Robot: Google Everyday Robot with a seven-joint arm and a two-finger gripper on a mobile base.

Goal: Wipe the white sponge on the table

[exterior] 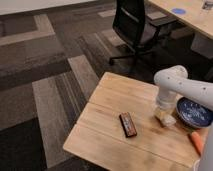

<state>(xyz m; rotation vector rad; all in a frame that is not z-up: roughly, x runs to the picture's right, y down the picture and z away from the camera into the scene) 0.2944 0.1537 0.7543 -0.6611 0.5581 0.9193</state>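
Note:
The light wood table [107,127] fills the lower right of the camera view. My white arm reaches in from the right and bends down over the table's right part. My gripper [164,113] points straight down, shut on the white sponge [165,119], a small pale pad that is held above the tabletop just left of a blue bowl. The gripper's body hides most of the sponge.
A black-and-red flat bar [128,124] lies mid-table, left of the sponge. A dark blue bowl [195,113] stands right beside the gripper. An orange object [197,142] lies near the right front edge. A black office chair [134,25] and a pale desk [192,15] with a blue disc stand behind.

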